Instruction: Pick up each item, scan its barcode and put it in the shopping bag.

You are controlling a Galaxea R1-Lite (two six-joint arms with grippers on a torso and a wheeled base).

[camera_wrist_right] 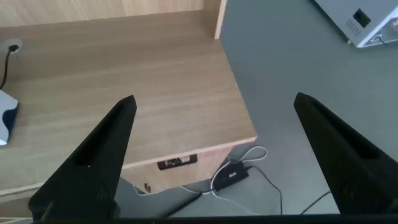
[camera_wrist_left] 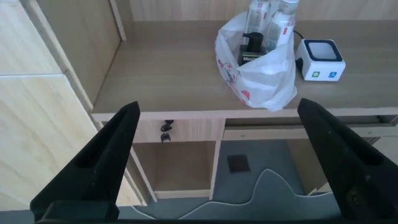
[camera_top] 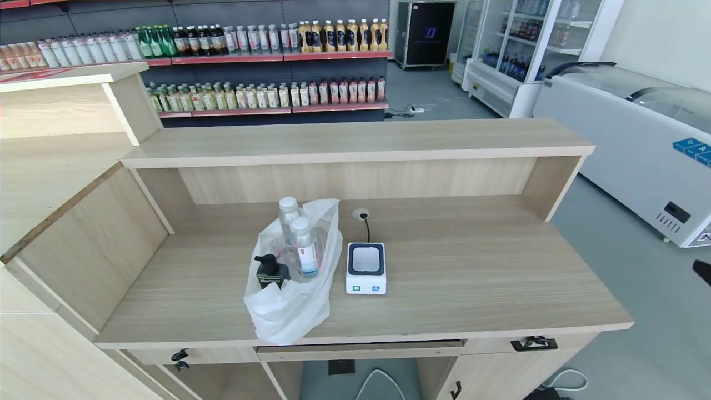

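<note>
White shopping bag (camera_top: 289, 311) left of the scanner (camera_top: 366, 268) slumps at the counter (camera_top: 472, 278) edge; I fear its tall bottles (camera_top: 304, 247) could topple it. Left gripper (camera_wrist_left: 217, 106) and right gripper (camera_wrist_right: 214, 98) both released.

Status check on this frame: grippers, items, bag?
Left gripper and right gripper open, empty. Two bottles and pump bottle in shopping bag. Scanner beside bag, nothing obstructing.

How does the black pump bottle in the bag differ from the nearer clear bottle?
The black pump bottle is dark, short and has a pump head; the nearer clear bottle is see-through, taller and has a white cap. Both stand upright in the shopping bag.
</note>
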